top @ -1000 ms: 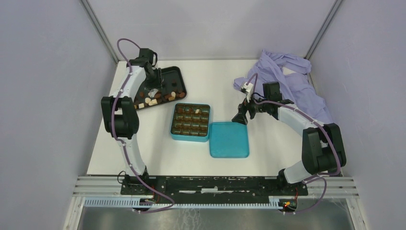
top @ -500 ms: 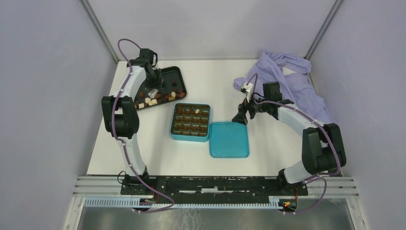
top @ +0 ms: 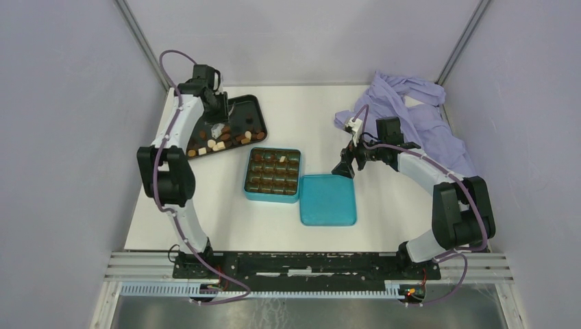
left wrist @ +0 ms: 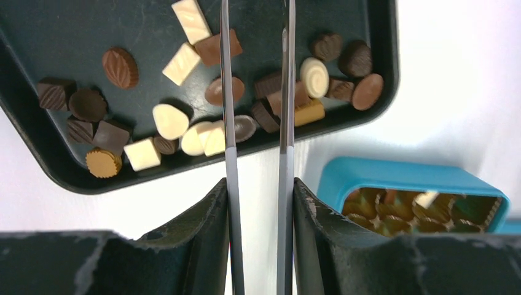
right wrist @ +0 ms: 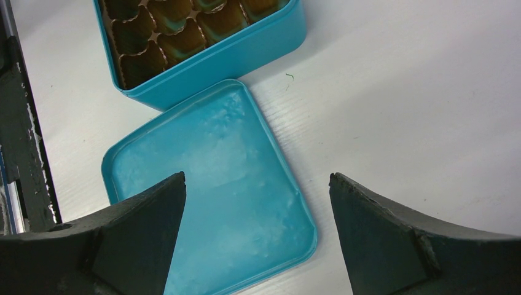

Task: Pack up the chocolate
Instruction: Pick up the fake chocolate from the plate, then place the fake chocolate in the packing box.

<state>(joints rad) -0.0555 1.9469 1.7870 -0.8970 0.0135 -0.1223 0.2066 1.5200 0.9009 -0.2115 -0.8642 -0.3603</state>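
Hovering L jaws over chocolate [left wrist: 171,120]

Tray [left wrist: 61,24]: black plastic, smooth, faint sheen. Chocolate [left wrist: 170,120]: smooth, soft gloss. Box [right wrist: 215,58] and lid [right wrist: 209,184]: teal, smooth, satin; lid inside whitish, scuffed. Insert [right wrist: 138,34]: thin crinkled brown cups, shiny. Tabletop [right wrist: 399,92]: white, matt, fine ribbing. Cloth [top: 411,103], far right: lilac, crumpled fabric. Right gripper [right wrist: 257,184]: black matt plastic, grainy.

overhead view, close wrist views sharing box [left wrist: 411,184]
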